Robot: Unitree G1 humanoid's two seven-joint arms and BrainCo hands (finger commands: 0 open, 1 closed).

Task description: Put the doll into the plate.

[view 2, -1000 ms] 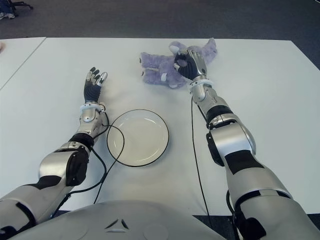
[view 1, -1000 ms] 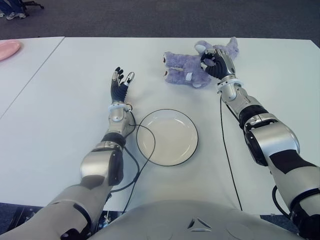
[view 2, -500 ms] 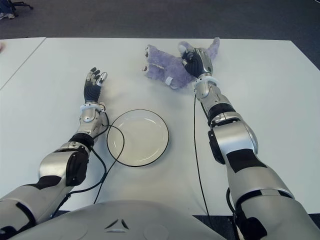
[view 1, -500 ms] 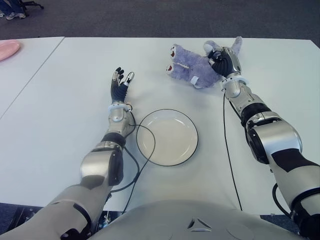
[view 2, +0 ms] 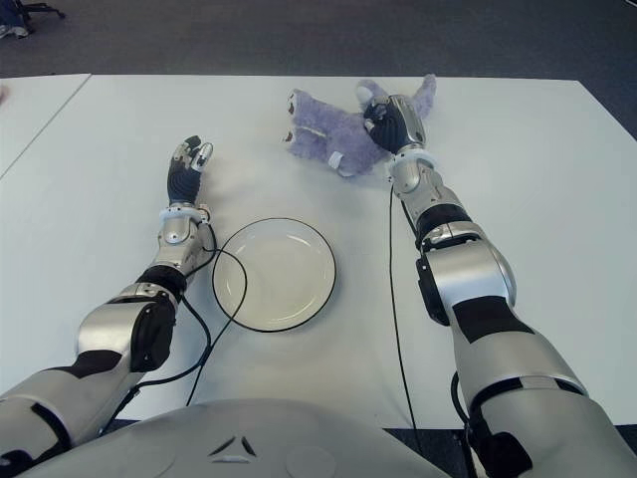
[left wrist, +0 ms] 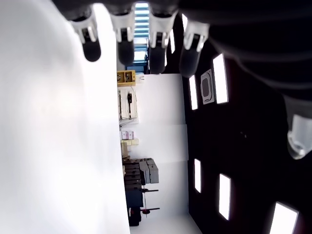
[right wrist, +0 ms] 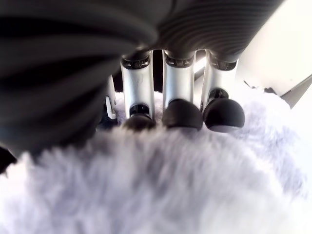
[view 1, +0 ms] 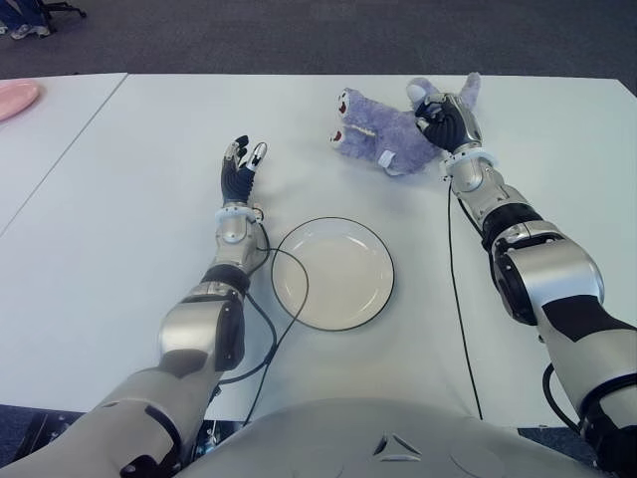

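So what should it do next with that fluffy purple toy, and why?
Probably lift the doll and carry it toward the plate. The right robot hand has its fingers pressed into the fur, so it seems gripped, yet the plate sits bare, nearer the robot. The left robot hand shows open left of the plate.

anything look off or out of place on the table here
Nothing stands out. The purple doll lies on its side at the table's far edge, gripped by the right hand. The plate sits empty and flat; the left hand is open beside it.
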